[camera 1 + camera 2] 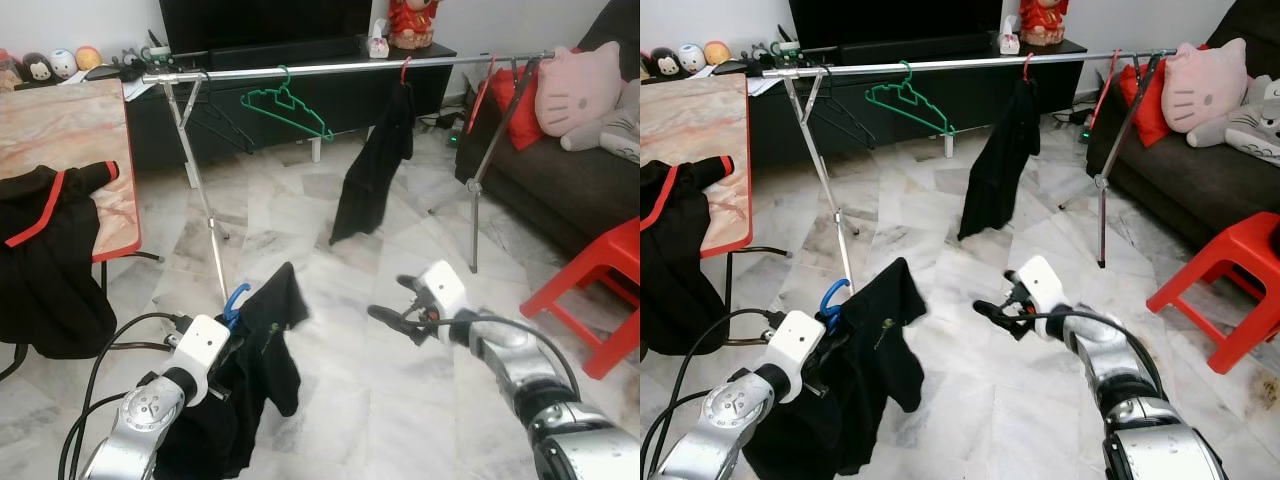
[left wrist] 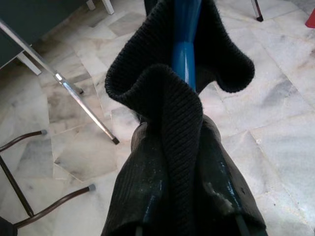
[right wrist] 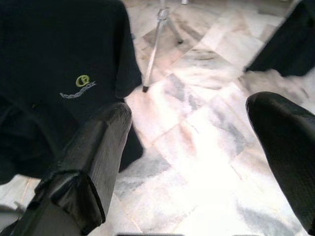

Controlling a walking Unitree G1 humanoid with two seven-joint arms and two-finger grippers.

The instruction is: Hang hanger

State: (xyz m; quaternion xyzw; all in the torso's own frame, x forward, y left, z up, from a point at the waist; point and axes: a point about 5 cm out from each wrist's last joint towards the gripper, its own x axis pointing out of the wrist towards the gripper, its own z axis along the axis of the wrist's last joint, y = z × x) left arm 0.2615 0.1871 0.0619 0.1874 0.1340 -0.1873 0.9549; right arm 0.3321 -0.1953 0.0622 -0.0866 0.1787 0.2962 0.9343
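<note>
A blue hanger (image 1: 236, 301) carrying a black shirt (image 1: 262, 362) is held low over the marble floor (image 1: 330, 400) by the left gripper (image 2: 187, 216). In the left wrist view its fingers (image 2: 147, 196) are seen clamped around the ribbed collar and the blue neck of the hanger, whose hook rises just past the fingertips. The shirt hangs down below and beside that gripper, and a small green logo (image 3: 82, 81) is seen on its chest in the right wrist view.

The right gripper (image 1: 392, 305) is held out at about the same height, well apart from the shirt, with nothing between its fingers (image 3: 93, 157), which are spread wide. It points toward the shirt, across bare floor.

Well ahead of both grippers, and above them, a metal rail (image 1: 340, 67) is stretched across the room on slanted legs. On the rail, ahead of the left gripper, a green hanger (image 1: 285, 105) is hung bare; further toward the right gripper's side, a black garment (image 1: 375, 165) is hung from a red hanger (image 1: 404, 68). One rail leg (image 1: 205, 210) comes down just beyond the left gripper.

Out to the left of the left gripper, a table (image 1: 70, 150) is draped with a black-and-red garment (image 1: 45, 260). Out to the right of the right gripper a red stool (image 1: 600, 290) is seen, with a dark sofa (image 1: 560, 180) beyond it.
</note>
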